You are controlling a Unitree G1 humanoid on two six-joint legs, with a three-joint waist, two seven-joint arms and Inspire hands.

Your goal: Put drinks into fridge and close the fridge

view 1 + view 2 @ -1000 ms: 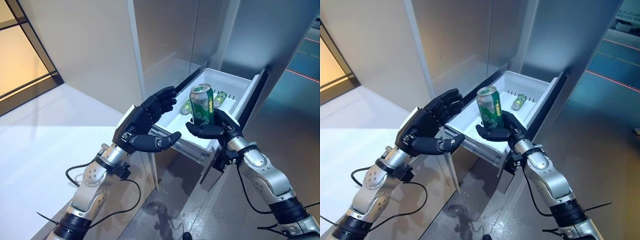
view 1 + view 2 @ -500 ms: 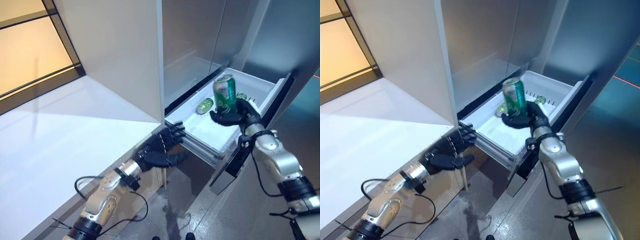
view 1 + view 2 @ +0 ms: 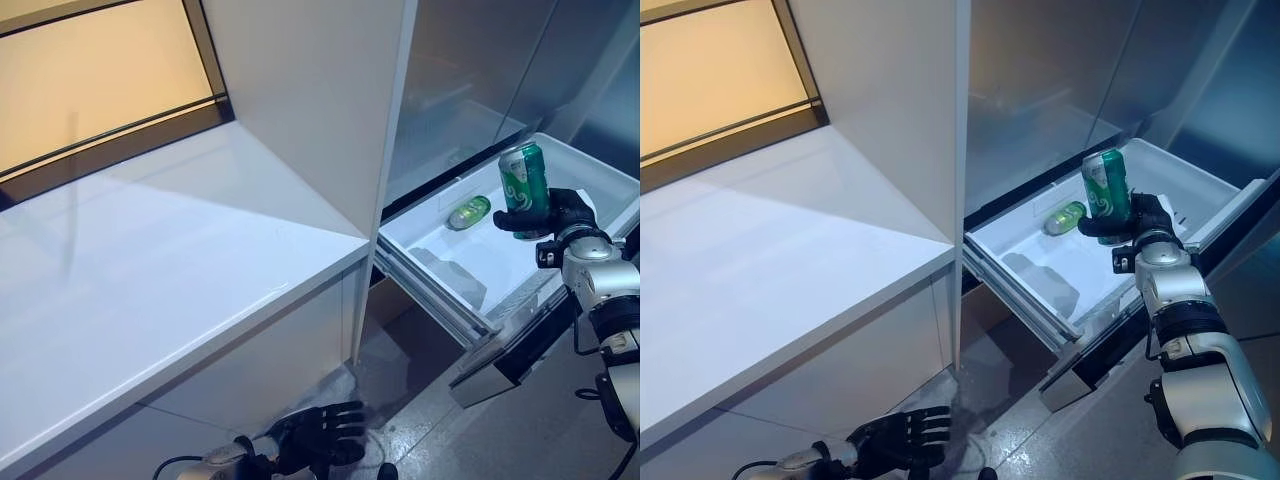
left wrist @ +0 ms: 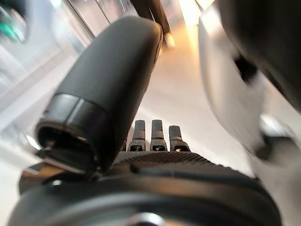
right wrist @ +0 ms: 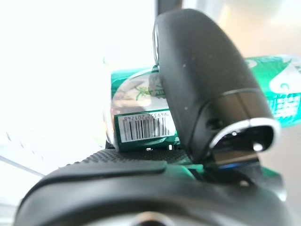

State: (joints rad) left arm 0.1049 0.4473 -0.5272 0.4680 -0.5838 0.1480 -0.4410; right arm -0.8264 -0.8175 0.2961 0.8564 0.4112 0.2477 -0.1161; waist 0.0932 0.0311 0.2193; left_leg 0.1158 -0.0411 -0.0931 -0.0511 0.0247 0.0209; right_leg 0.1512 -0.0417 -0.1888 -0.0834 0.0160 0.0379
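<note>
My right hand [image 3: 560, 212] is shut on a green can [image 3: 524, 177], upright over the open white fridge drawer [image 3: 440, 270]. The can shows close up in the right wrist view [image 5: 141, 113], with my thumb [image 5: 207, 89] across it. Another green can [image 3: 468, 211] lies on its side at the back of the drawer. My left hand [image 3: 318, 432] hangs low by the floor below the counter, its fingers relaxed and empty; its thumb [image 4: 99, 99] shows in the left wrist view.
A white counter [image 3: 150, 270] fills the left side. A tall white panel [image 3: 320, 110] stands between counter and fridge. The grey fridge door [image 3: 460, 70] rises behind the drawer. The drawer's dark front [image 3: 520, 345] juts out over the grey floor.
The camera has swung left. My right hand carried the can farther over the drawer. My left hand dropped from the drawer's edge down to near the floor.
</note>
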